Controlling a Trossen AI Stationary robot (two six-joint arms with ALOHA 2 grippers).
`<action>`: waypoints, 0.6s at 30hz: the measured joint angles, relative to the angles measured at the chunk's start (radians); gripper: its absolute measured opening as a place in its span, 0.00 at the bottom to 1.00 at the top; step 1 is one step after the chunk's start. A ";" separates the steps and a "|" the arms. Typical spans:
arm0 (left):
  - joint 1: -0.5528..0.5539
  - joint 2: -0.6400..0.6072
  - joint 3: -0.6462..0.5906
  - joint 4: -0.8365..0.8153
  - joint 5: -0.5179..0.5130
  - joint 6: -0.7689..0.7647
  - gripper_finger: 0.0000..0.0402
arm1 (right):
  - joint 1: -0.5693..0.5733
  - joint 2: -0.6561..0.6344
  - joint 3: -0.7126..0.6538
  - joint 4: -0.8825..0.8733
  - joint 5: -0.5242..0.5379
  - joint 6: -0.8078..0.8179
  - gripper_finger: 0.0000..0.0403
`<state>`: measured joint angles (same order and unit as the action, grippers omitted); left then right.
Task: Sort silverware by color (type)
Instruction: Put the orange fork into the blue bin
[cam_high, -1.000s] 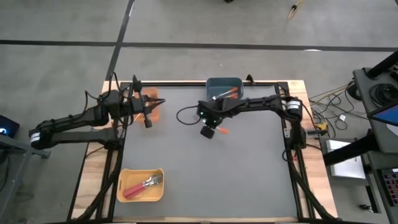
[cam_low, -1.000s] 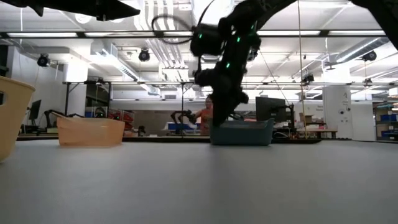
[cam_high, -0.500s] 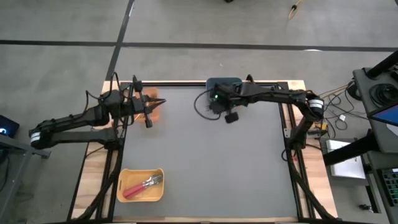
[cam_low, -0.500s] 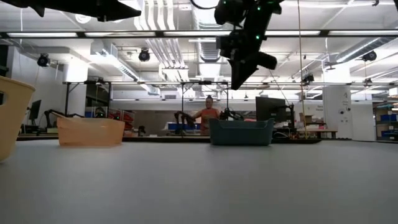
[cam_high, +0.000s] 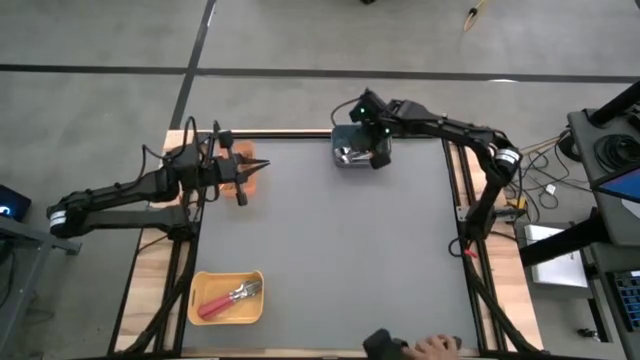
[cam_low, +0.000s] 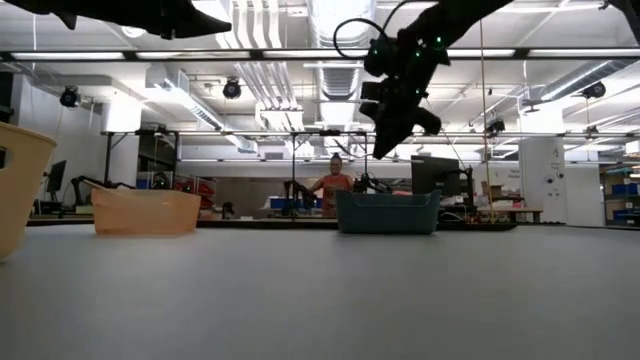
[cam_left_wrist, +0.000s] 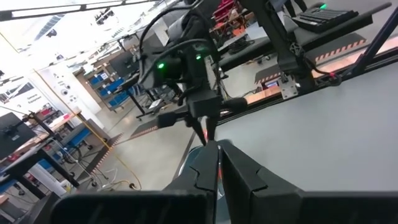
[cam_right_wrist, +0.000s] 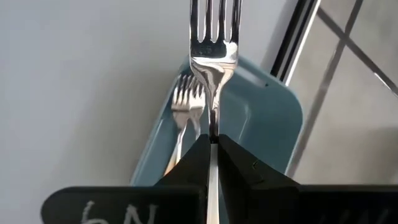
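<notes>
Right claw grasps one fork above blue-grey bin holding two forks; left claw clenched, empty.

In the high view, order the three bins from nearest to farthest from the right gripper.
1. Blue-grey bin, directly under the right gripper, at the far edge.
2. Orange bin, far left, by the left gripper.
3. Yellow bin, near left corner.

Your right gripper sits closed at the high view's top centre, arm stretched leftward, while your left gripper waits closed at mid-left.
</notes>
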<state>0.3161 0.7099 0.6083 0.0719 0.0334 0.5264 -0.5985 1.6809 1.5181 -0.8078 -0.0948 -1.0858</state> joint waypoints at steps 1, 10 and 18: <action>0.000 0.002 0.000 0.000 0.000 0.006 0.00 | -0.013 0.006 0.000 0.015 -0.028 0.001 0.03; 0.000 0.016 0.000 0.005 0.000 0.015 0.00 | -0.073 0.087 0.000 0.069 -0.074 0.001 0.03; 0.000 0.018 0.000 0.003 0.000 0.015 0.00 | -0.105 0.134 0.000 0.069 -0.071 -0.008 0.03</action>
<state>0.3161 0.7280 0.6083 0.0753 0.0331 0.5419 -0.7033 1.8148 1.5181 -0.7385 -0.1660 -1.0939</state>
